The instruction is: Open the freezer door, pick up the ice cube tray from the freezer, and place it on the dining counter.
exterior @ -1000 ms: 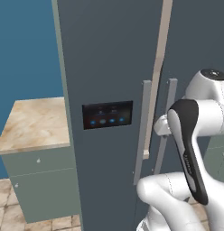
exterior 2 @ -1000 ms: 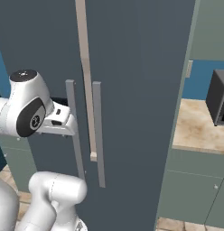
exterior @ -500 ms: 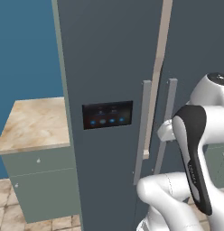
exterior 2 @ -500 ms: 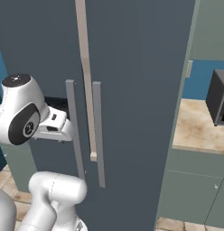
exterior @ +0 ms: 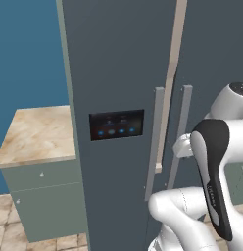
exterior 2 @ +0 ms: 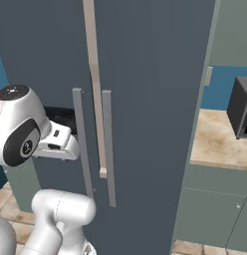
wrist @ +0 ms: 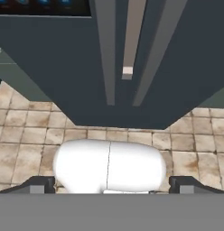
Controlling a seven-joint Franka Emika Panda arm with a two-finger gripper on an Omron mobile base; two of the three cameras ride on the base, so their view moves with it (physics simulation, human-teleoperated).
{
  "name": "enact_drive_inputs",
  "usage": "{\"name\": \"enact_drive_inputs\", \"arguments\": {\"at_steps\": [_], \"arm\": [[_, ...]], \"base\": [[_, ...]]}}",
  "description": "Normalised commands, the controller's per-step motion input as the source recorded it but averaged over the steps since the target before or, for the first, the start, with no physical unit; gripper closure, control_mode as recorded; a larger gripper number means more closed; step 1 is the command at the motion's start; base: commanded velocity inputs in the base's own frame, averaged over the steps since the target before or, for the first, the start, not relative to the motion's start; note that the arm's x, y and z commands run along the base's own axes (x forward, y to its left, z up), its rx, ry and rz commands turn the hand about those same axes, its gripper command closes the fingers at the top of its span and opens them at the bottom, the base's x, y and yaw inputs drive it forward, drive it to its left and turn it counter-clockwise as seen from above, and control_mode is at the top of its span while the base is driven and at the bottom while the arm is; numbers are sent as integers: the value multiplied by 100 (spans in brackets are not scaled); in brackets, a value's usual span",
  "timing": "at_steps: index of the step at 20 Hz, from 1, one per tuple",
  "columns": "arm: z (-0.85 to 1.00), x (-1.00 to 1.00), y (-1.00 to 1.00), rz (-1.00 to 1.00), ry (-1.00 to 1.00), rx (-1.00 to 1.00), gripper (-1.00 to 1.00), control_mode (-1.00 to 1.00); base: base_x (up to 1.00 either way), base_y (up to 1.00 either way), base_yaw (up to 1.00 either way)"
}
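1. Looking along the hand, I find the gripper [wrist: 109, 184] with its jaws fully apart and nothing between them, pointed down toward the floor tiles [wrist: 23, 135].
2. Beyond it, the freezer door [exterior: 113, 73] is shut; its bar handle [exterior: 152, 142] stands untouched, well clear of the fingers, presumably because the approach is not finished.
3. Behind that door, I judge, sits the ice cube tray, hidden from me.
4. Farthest left stands a drawer cabinet [exterior: 35, 132].
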Motion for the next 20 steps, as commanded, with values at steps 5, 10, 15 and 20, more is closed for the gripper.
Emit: {"name": "enact_drive_inputs", "arguments": {"at_steps": [5, 10, 15, 20], "arm": [[0, 0, 0, 0, 0, 0, -100, 100], [0, 0, 0, 0, 0, 0, -100, 100], [0, 0, 0, 0, 0, 0, -100, 100], [0, 0, 0, 0, 0, 0, -100, 100]], "base": [[-8, -10, 0], [-1, -44, 0], [-1, -47, 0], [0, -38, 0]]}}
